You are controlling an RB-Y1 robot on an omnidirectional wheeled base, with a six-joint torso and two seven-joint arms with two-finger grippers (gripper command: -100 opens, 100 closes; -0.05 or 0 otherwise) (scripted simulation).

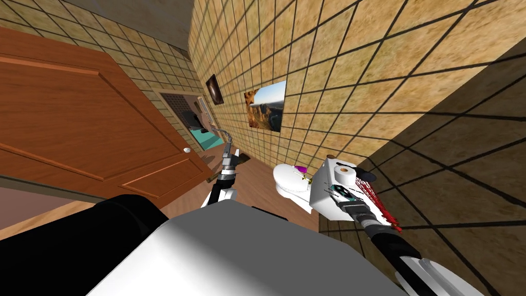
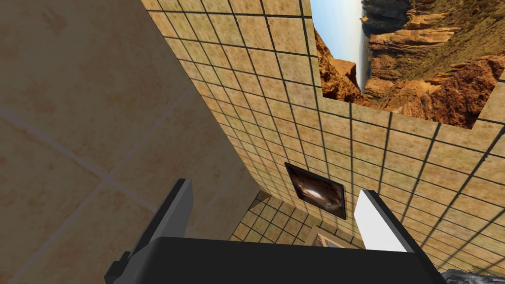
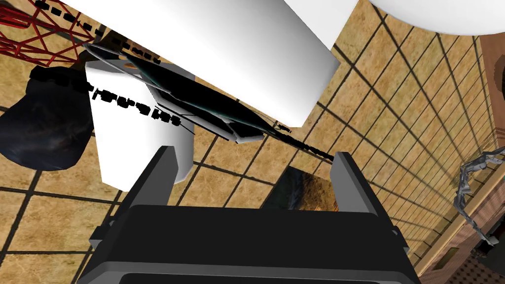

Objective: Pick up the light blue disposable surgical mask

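- Head view: the right gripper [image 1: 342,194] is hovering over the top of the white tank [image 1: 321,205], which is sitting at about 4 o'clock from the toilet bowl [image 1: 287,180]. A toilet roll [image 1: 343,173] is standing just beside the gripper, at its 12 o'clock. The left gripper [image 1: 231,155] is hanging out at roughly 9 o'clock from the bowl, doing nothing.
- Left wrist view: its fingers [image 2: 180,209] are standing wide apart, with nothing between them.
- Right wrist view: the mask [image 3: 202,106] is lying flat against the tank, right up by the roll, dead ahead at about 12 o'clock from the gripper. It's showing up dark with a teal tint and pale edges here, not really light blue. The fingers [image 3: 165,170] are spread fully and gripping nothing. The mask is sitting past the tips, not between them.
- Handling, my guess: it's looking thin, floppy and super light, so it's going to slide or fold rather than resist. I'm thinking pinch the near edge of the panel, or a loop if one is reachable. Keep clear of the roll so it isn't getting knocked off.
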